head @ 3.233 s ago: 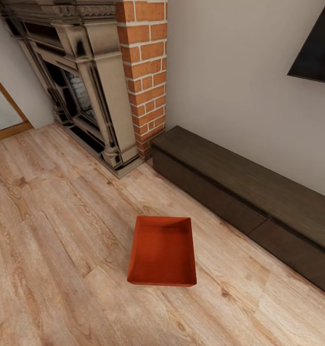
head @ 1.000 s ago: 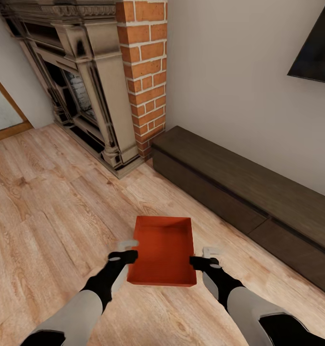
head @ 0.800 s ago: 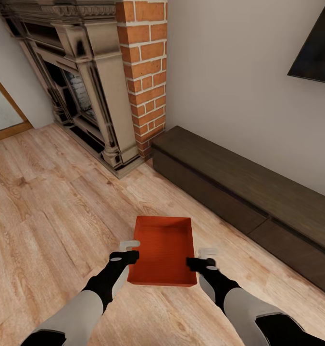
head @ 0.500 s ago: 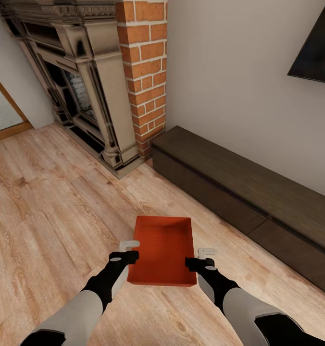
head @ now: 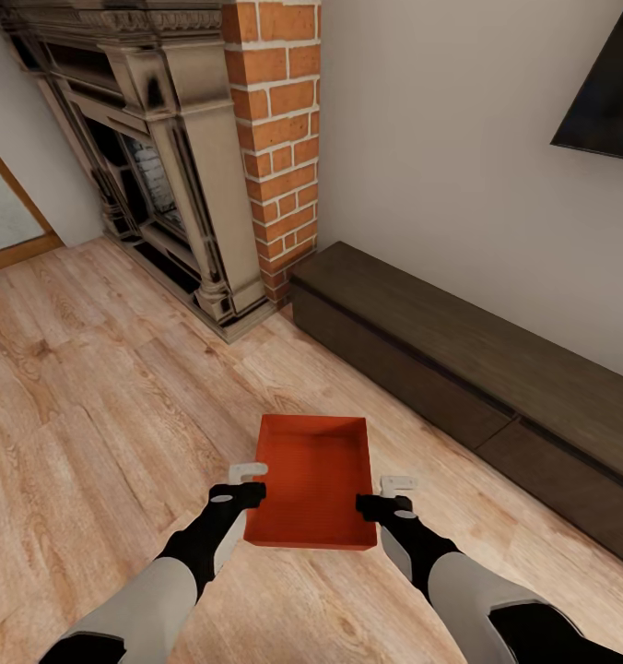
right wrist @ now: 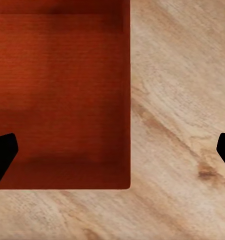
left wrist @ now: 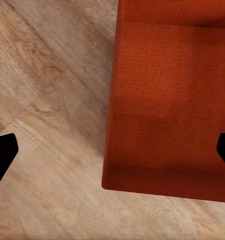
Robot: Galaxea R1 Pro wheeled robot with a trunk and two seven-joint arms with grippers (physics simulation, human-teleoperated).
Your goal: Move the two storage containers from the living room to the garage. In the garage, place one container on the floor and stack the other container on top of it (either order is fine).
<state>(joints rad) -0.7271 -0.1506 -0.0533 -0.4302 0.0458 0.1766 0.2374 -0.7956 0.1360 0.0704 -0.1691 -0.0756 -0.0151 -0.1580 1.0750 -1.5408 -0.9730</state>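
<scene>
Now flanking the box [head: 313, 481], both arms, absent from the head view a few seconds back; right gripper [head: 385, 495] held still astride the box's right wall over the last second. Head view: left gripper [head: 245, 483] beside the near-left corner of the box, right gripper beside the near-right corner, box on the wood floor [head: 90, 415] between them, bench [head: 459, 369] beyond the right gripper, fireplace [head: 155, 166] far ahead of the left.

Left wrist view: fingers [left wrist: 2, 155] spread wide, left wall of the box [left wrist: 167, 100] between the tips, one tip over bare floor, the other over the box's inside. Not yet closed.

Right wrist view: fingers [right wrist: 1, 152] likewise spread, straddling the right wall of the box [right wrist: 62, 95], outer tip over floor.

Likely light and stiff, thin-walled, no lid, no handles; smooth sides probably slippery. Best pinched on both long walls near the middle, lifted level to avoid tipping.
</scene>
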